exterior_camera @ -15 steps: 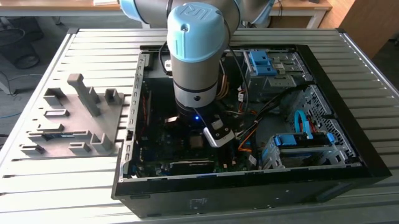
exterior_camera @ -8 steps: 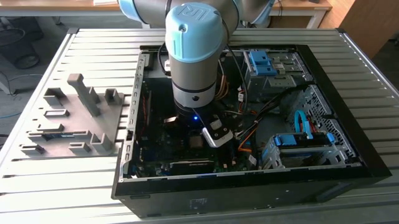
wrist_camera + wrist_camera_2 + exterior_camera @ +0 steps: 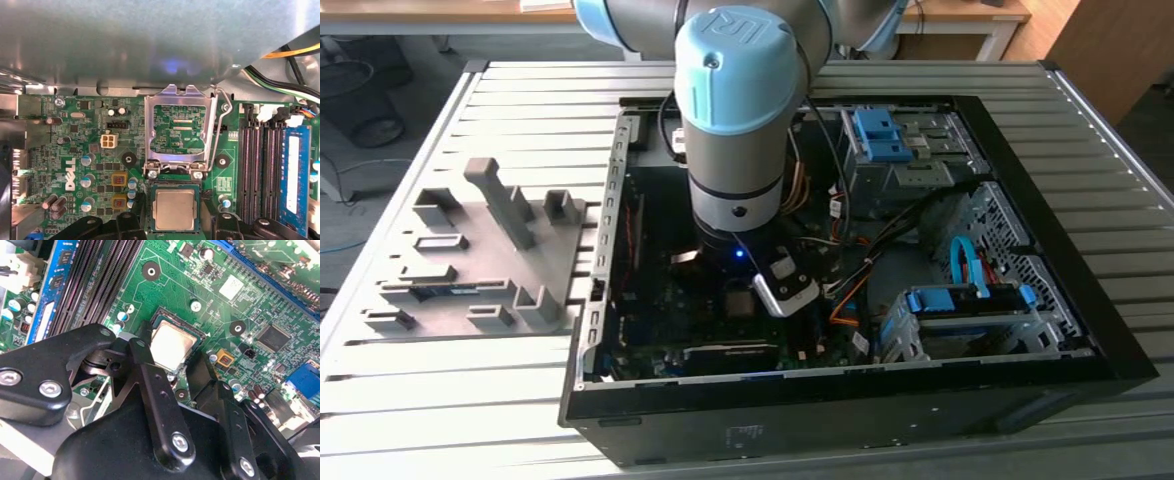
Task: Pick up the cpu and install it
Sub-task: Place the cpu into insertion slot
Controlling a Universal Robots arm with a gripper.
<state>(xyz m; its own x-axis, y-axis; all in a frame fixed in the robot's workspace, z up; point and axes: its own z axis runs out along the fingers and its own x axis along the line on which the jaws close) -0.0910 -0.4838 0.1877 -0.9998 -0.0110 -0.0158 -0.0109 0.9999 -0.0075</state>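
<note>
Slatted grey tabletop [image 3: 520, 110] carried one open computer case [image 3: 1067, 380] and, on the exterior view's left, one grey fixture block [image 3: 480, 260]. One arm [image 3: 736, 130] reached straight down into the case over the green motherboard [image 3: 80, 150].

**Position of the cpu.** The cpu [image 3: 172, 346] [image 3: 174, 210] lay flat, metal top up, inside the socket on the motherboard. It appeared level with the socket rim. Being square, it presented no long axis.

**Fingers.** The two fingers [image 3: 150, 385] [image 3: 131, 222] were spread, one on each side of the socket, flanking two opposite edges of the cpu. In the first wrist view a narrow gap showed between each finger and the chip, so nothing was pinched. The cpu therefore lay directly between the fingertips, just below them.

**Socket hardware.** The metal hold-down frame [image 3: 150, 130] stood swung open just beyond the socket, with the wire lever [image 3: 220, 130] raised beside it. The socket was judged not yet locked.

**Count.** One cpu, one socket, one hold-down frame, one lever, two fingers, one blue-edged memory stick [image 3: 292, 175] near the socket.
</note>
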